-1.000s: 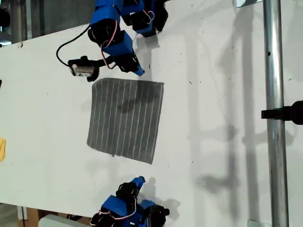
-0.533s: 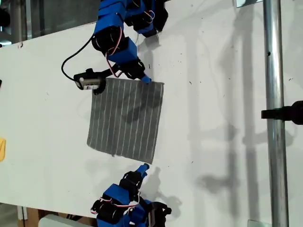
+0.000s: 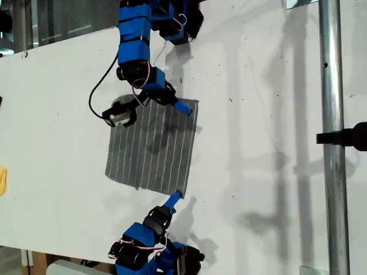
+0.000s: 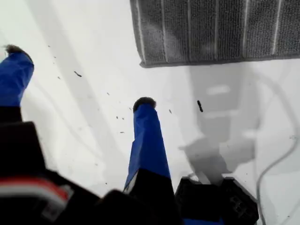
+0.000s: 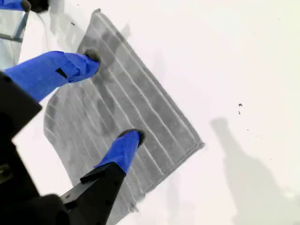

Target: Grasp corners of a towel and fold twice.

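First wrist view looks along my first pincer (image 4: 79,77). Its two blue fingers stand wide apart with nothing between them, over bare bench (image 4: 84,42). One corner (image 4: 143,63) of the towel (image 4: 215,28) lies just beyond the nearer fingertip, apart from it.

Second wrist view shows my second pincer (image 5: 112,96), also spread wide and holding nothing. Both of its dark-tipped fingers are over the striped cloth (image 5: 154,117). I cannot tell whether the tips press on the fabric or hover just above it.

Counted in the exterior view:
- One towel (image 3: 152,154), dark grey with thin white stripes, lies flat and unfolded near the middle of the bench (image 3: 258,114).
- Three of its corners show, and the fourth is hidden behind the small camera (image 3: 117,114) on the second arm.
- Two blue arms reach in, one from the view's top and one from its bottom.
- My second pincer (image 3: 180,106) is over the towel's upper edge, and my first pincer (image 3: 174,198) is just beside its lower right corner.
- One small yellow object (image 3: 2,180) is cut off at the view's left edge, well apart from the cloth.

White and scattered with dark specks, the bench carries long soft shadows. One metal pole (image 3: 331,172) runs top to bottom at the view's right, with a black clamp (image 3: 344,136) on it. Beyond the bench's far edge, at the view's top left, the room is dim.
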